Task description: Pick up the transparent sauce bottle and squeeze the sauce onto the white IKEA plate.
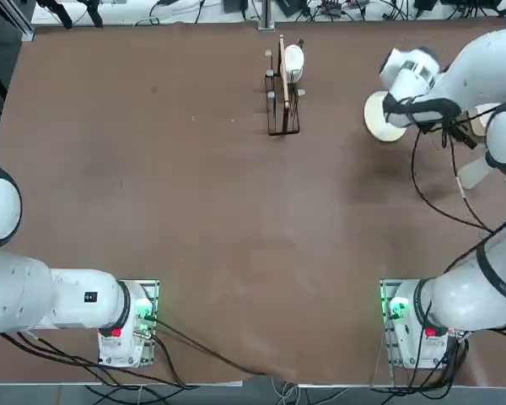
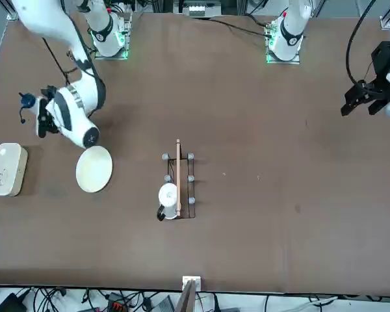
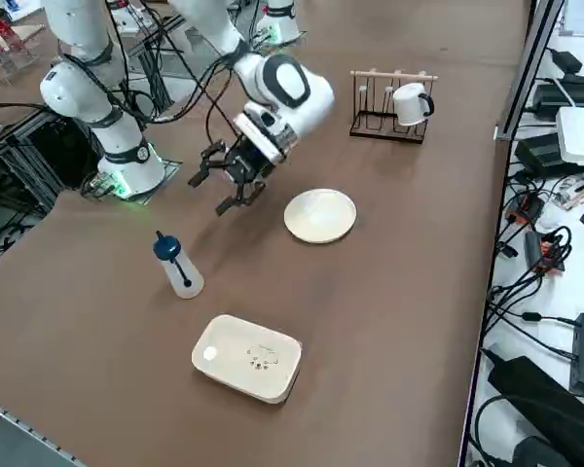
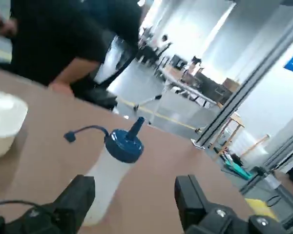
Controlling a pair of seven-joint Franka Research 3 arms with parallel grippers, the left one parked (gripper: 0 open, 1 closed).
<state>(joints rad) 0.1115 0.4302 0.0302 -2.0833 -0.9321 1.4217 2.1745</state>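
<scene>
The transparent sauce bottle [image 3: 178, 268] stands upright on the brown table near its right edge. Its dark blue cap [image 4: 124, 144] has a nozzle with a small tethered tip hanging off it. My right gripper [image 3: 219, 185] hovers open above the table, between the bottle and the plate, with nothing between its fingers. In the wrist view the bottle [image 4: 107, 173] stands just beyond the two spread fingertips [image 4: 83, 190], untouched. The white IKEA plate [image 3: 320, 215] lies flat beside the gripper, a short way from the bottle. From above, the arm covers part of the plate [image 1: 378, 118].
A white rounded-rectangular dish [image 3: 248, 357] lies beyond the bottle, close to the table's right edge. A black wire rack [image 1: 282, 97] with a white mug [image 1: 293, 61] stands at the far middle. A person in black [image 4: 63, 39] stands behind the table's edge.
</scene>
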